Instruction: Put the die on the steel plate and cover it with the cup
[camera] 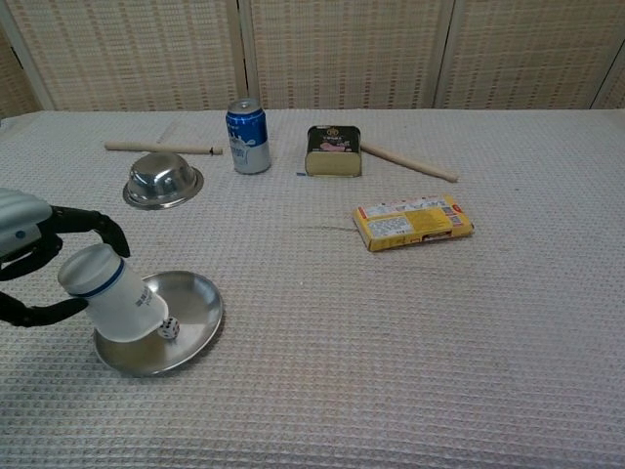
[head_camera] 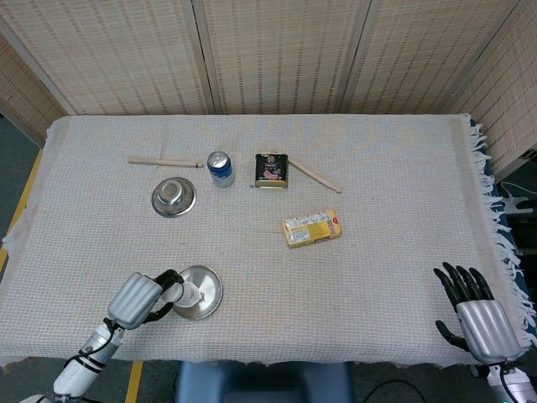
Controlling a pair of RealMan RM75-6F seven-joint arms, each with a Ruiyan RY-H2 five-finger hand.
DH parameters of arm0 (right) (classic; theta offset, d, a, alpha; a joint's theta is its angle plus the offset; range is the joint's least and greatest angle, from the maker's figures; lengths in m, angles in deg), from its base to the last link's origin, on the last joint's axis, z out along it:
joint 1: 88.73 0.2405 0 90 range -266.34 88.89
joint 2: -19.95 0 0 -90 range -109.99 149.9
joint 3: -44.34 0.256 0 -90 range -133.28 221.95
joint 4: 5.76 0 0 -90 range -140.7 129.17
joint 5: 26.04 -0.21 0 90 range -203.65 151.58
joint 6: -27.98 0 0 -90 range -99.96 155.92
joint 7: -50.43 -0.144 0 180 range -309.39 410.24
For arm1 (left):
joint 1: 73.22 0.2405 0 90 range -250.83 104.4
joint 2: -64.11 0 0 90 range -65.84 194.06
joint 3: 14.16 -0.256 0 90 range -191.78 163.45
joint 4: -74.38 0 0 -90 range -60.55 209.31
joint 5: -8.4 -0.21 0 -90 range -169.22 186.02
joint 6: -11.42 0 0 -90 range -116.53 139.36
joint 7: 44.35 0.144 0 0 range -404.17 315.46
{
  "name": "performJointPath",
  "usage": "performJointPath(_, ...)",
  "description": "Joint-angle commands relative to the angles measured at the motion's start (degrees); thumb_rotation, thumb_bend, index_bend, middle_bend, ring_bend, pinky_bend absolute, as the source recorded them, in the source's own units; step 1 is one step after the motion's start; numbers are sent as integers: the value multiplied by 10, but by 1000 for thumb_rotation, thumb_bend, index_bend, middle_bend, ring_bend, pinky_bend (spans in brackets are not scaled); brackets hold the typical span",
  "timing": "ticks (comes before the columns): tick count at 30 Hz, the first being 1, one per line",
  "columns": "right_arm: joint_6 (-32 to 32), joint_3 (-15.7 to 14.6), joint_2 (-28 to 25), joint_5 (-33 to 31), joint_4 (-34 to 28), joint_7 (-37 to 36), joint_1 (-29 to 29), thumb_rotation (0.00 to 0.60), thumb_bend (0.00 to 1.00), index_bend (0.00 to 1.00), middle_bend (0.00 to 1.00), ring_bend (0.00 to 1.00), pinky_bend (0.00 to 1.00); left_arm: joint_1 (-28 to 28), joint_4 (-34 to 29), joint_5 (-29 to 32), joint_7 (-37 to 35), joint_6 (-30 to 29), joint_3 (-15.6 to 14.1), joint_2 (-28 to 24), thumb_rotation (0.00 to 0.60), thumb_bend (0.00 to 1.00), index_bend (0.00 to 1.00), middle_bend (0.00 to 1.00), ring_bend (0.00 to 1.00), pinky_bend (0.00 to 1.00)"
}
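Chest view has the left hand (camera: 29, 259) wrapped around the white cup (camera: 112, 293), fingers curled above and below it, holding it tilted with its mouth pointing down toward the steel plate (camera: 195, 293). That plate sits near the front edge of the table (camera: 391, 352), a little left of the middle, and the die (camera: 169, 329) lies on it, just beside the cup's rim; can't tell if they touch. From the head view the right hand (head_camera: 474, 306) is at the front-right corner of the table, fingers spread apart, holding nothing. Further back there's 1 steel bowl (camera: 162, 179), 1 blue can (camera: 247, 136), 1 dark tin (camera: 333, 149) and 1 yellow box (camera: 412, 221).
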Motion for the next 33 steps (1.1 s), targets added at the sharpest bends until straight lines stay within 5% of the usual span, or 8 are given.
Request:
performJointPath(1, 1, 1, -1, -1, 0, -1, 0, 580, 172, 0, 0, 0, 0, -7, 2, 5, 28, 12, 5, 19, 600, 364, 429, 584, 837, 974)
performJointPath(12, -4, 2, 1, -6, 1, 1, 2, 579, 172, 0, 0, 0, 0, -13, 10, 10, 72, 22, 8, 41, 600, 361, 447, 602, 840, 975)
performJointPath(23, -5, 3, 2, -9, 1, 4, 3, 579, 173, 0, 0, 0, 0, -2, 14, 38, 200, 14, 22, 52, 600, 377, 523, 685, 856, 975)
performJointPath(33, -3, 3, 2, -8, 1, 3, 2, 578, 173, 0, 0, 0, 0, -8, -21, 48, 159, 36, 13, 35, 600, 395, 547, 708, 856, 975)
